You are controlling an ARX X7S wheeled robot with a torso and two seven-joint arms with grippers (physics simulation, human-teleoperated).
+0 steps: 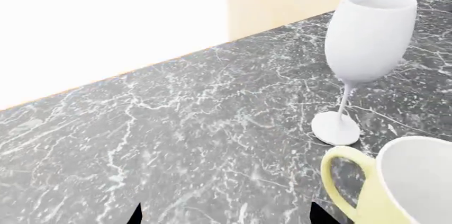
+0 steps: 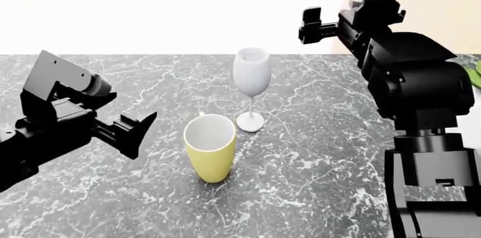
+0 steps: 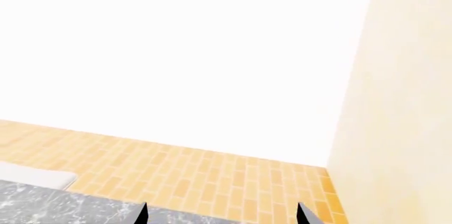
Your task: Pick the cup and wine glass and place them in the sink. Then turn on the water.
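Grey marble surface (image 2: 323, 153) fills most of the head view, white wall behind it, cream panel at far right. Sink not in any view.

My right arm (image 2: 409, 86) is the biggest thing on it, a black column raised high at the right side. Right jaws (image 2: 307, 25) are up near the wall line, well above the surface and well apart from both vessels. Right wrist view shows only two black tips at the frame edge, set apart with nothing between them, over orange brick floor (image 3: 190, 176) and a corner of surface; jaws read as spread, empty.

My left arm (image 2: 45, 131) comes in low from the left. Left jaws (image 2: 139, 131) point at the cup, tips apart, nothing gripped, a gap left to the cup wall. Left wrist view shows both tips at the frame edge, wide.

Cup (image 2: 209, 147), pale yellow, white inside, upright on the surface, just ahead of my left jaws. In the left wrist view its loop handle (image 1: 342, 181) faces the jaws.

Wine glass (image 2: 251, 88), white, upright, just beyond the cup, farther from my left jaws, foot close to the cup rim but not touching.
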